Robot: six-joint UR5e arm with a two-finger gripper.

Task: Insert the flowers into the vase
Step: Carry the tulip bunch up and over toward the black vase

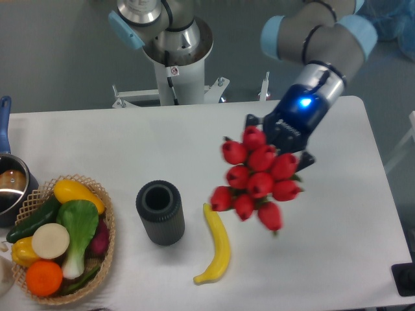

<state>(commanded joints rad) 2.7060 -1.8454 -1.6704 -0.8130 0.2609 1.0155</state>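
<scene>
The flowers [257, 179], a bunch of red tulip buds, hang in the air above the table to the right of the vase, just over the banana's upper end. My gripper [280, 139] is shut on their stems, which the buds and the wrist hide. The vase [160, 212], a dark grey ribbed cylinder with an open round mouth, stands upright on the white table about a hand's width left of the bunch.
A yellow banana [217, 245] lies right of the vase. A wicker basket [107, 243] of vegetables and fruit sits at the left edge. A steel pot [11, 184] with a blue handle is behind it. The arm's base [175, 61] stands at the table's back.
</scene>
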